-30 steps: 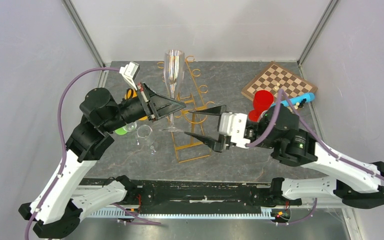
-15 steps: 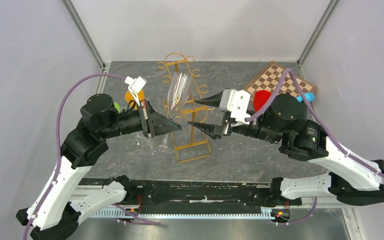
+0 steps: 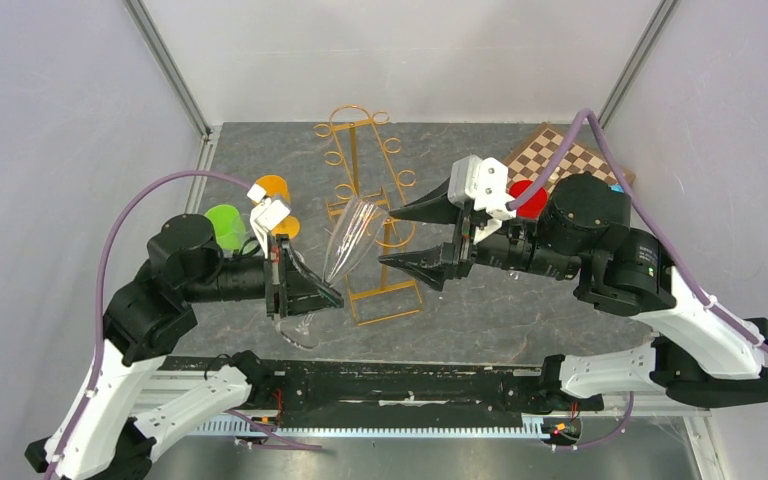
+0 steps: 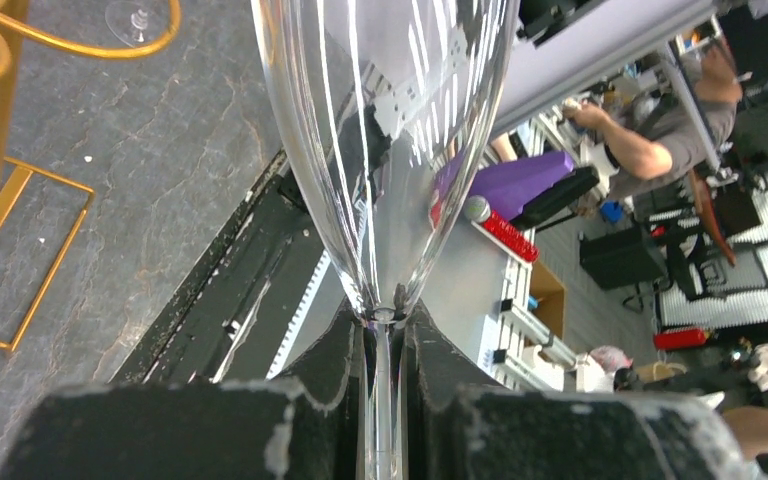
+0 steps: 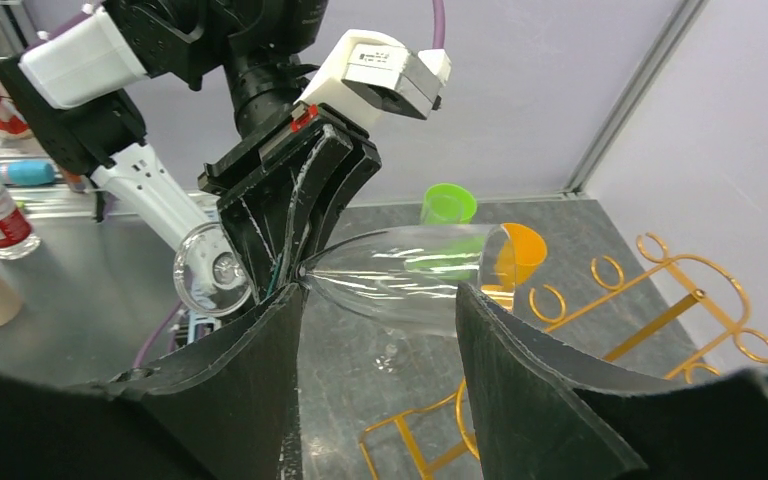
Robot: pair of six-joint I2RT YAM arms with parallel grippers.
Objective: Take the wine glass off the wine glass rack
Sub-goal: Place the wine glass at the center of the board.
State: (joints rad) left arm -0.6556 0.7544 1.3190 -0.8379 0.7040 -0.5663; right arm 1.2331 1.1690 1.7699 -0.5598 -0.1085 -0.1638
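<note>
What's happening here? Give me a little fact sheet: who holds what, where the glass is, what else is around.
Wine glass: tilted, off the rack, held by its stem
Left gripper: shut on the stem
Right gripper: open, close by the glass's bowl; contact unclear
Wine glass rack: gold wire, upright, mid-table
Nearby: green cup, orange cup, red cup, chessboard

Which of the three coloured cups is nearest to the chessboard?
The red cup, partly hidden behind the right arm, beside the chessboard. The green cup and the orange cup stand on the other side, by the left arm.
</note>
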